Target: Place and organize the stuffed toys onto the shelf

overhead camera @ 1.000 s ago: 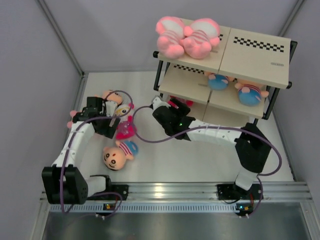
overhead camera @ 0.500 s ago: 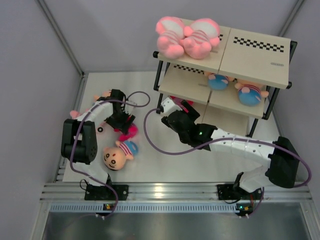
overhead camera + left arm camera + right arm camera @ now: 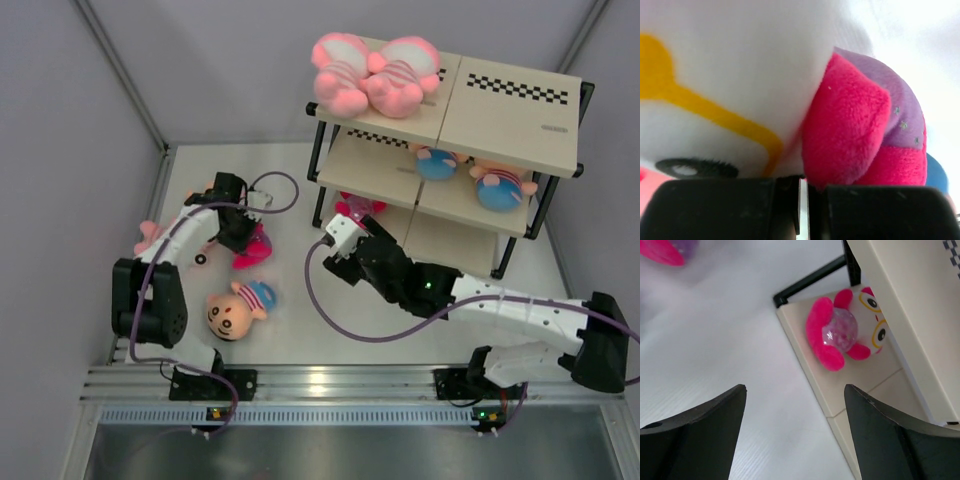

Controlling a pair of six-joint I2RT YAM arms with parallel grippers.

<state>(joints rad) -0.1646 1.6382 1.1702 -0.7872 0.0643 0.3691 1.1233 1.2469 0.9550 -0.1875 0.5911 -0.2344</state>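
- Nearest my bases, a tan toy (image 3: 235,310) lies on the desk (image 3: 270,345), not yet shelved.
- My right gripper (image 3: 795,387) hangs spread and empty, just off the shelf's low corner.
- My left gripper (image 3: 802,192) is clenched almost tight against a magenta toy (image 3: 254,248) on the desk. Its plush presses onto my fingers, but I cannot tell whether a fold is caught.
- A pink toy (image 3: 150,235) peeks out beside my left arm, also left to do.
- On the bottom board of the shelf (image 3: 510,115) lies a second magenta toy (image 3: 837,335).
- The middle board holds two blue toys (image 3: 437,162).
- The top board holds a pink pair (image 3: 350,80), side by side.
- My judgement: five are shelved and at least three are left, so I am past halfway.
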